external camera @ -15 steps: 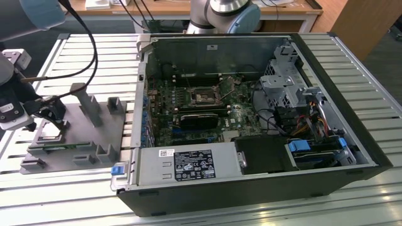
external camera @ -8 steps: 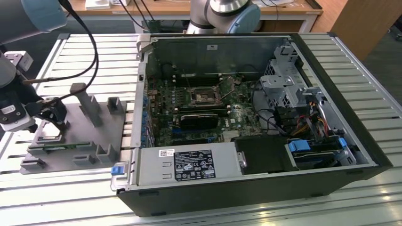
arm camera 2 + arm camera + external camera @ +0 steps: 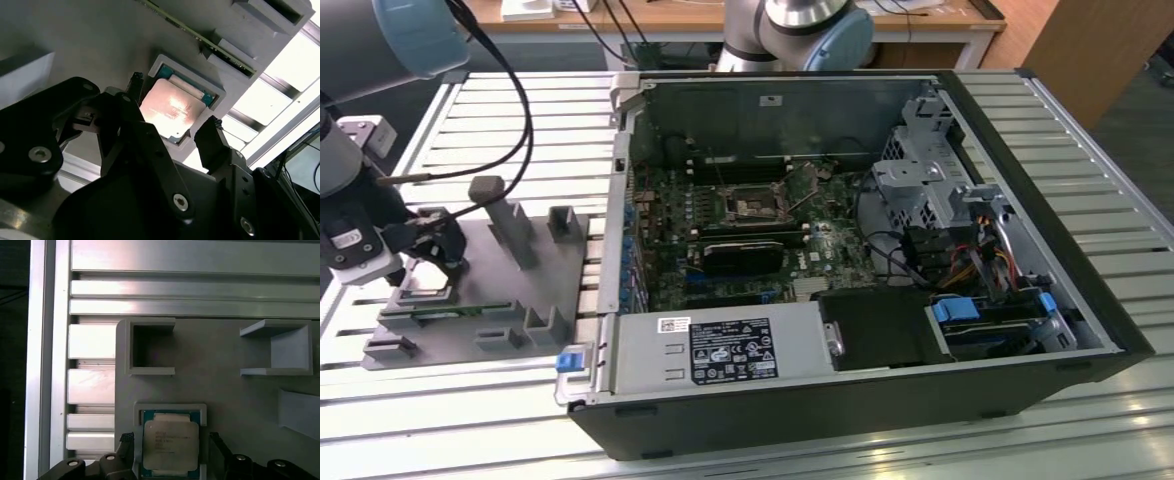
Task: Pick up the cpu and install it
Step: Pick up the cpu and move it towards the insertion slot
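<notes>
1. Directly beneath my pincer (image 3: 171,441) lies the cpu (image 3: 170,445), flat with its metal top up, centred between my fingertips (image 3: 126,439).
2. My fingers are spread wide, one outside each of two opposite edges, apparently clear of the chip and gripping nothing.
3. Being almost square, the chip has no long axis to speak of.
4. It sits in a shallow square cradle (image 3: 170,406) on the grey fixture plate (image 3: 225,390); the nearby holder (image 3: 150,347) has a green circuit board standing in it.
5. The open computer case (image 3: 854,250) stands well apart from me.
</notes>
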`<state>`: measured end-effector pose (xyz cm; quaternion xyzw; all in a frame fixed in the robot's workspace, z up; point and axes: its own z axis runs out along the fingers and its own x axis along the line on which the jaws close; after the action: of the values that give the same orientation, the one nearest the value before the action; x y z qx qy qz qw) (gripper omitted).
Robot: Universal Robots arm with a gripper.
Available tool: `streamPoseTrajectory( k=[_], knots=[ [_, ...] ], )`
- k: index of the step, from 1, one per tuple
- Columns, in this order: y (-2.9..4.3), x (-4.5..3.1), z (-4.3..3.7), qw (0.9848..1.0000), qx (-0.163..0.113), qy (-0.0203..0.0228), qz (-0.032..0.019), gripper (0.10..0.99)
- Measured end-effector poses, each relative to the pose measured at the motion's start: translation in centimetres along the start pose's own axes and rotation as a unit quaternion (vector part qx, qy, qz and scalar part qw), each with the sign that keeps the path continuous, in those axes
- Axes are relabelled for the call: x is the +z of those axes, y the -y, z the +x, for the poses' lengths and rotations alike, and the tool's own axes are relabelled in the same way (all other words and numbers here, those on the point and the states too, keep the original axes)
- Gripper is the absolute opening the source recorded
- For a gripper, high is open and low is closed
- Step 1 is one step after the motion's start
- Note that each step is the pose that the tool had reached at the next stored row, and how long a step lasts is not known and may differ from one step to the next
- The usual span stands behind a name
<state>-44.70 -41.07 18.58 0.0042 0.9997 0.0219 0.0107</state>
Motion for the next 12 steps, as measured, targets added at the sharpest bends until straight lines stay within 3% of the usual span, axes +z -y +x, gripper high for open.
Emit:
streamPoseTrajectory(
  k=[2,3,12],
  knots=[
    [0.01,0.12,0.00,1.0000,0.000,-0.0001,-0.0002,0.686],
    [0.01,0.14,0.00,1.0000,0.000,-0.0002,-0.0004,0.624],
    [0.01,0.21,-0.03,1.0000,0.000,-0.0001,-0.0047,0.624]
  ],
)
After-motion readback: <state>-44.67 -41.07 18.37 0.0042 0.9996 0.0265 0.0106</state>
